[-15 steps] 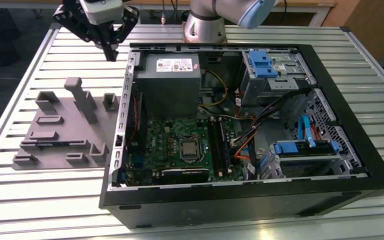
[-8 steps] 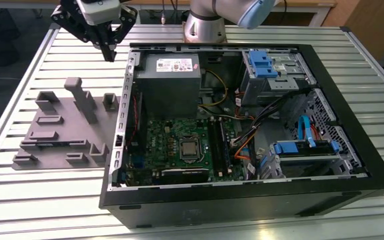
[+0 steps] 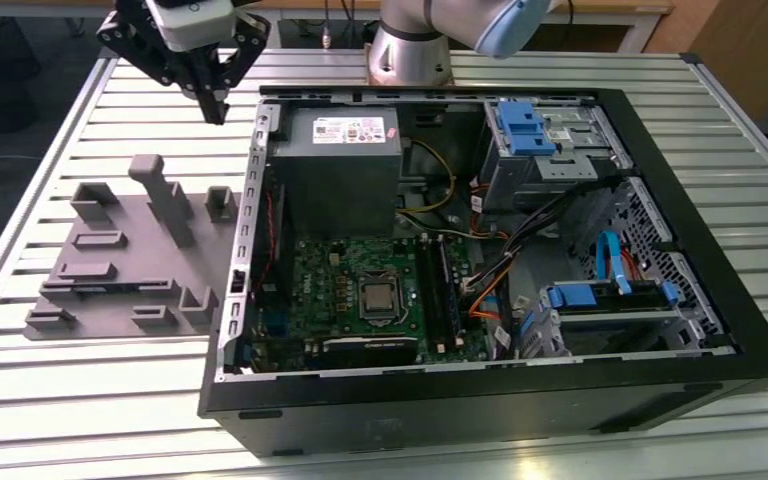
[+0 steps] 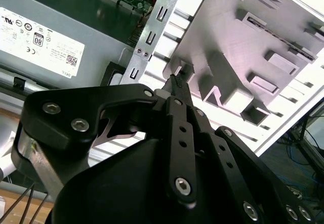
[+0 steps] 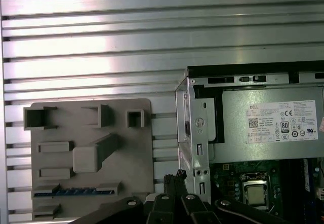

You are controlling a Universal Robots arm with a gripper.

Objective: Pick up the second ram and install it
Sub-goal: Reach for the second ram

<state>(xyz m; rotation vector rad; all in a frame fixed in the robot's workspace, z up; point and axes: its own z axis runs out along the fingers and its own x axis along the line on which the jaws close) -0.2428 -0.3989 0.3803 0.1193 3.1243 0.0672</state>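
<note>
The open computer case (image 3: 491, 400) takes up the near right of the worktop (image 3: 37, 400). Its metal side wall stands just beside the grey fixture tray (image 3: 131, 270) on the exterior view's left. Bare slats lie beyond the tray.

The second ram (image 5: 76, 190) stands on edge in a near slot of the tray, long axis running left to right. Upright posts (image 3: 171, 200) rise behind it.

Farther back, the gripper (image 3: 213, 110) hangs above the tray's far edge, by the case corner. Its jaws are closed together and hold nothing.

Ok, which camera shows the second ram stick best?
The first wrist view: the second ram shows as a bluish strip in the grey holder. The other two views show the holder, but the ram is hard to tell.
</note>
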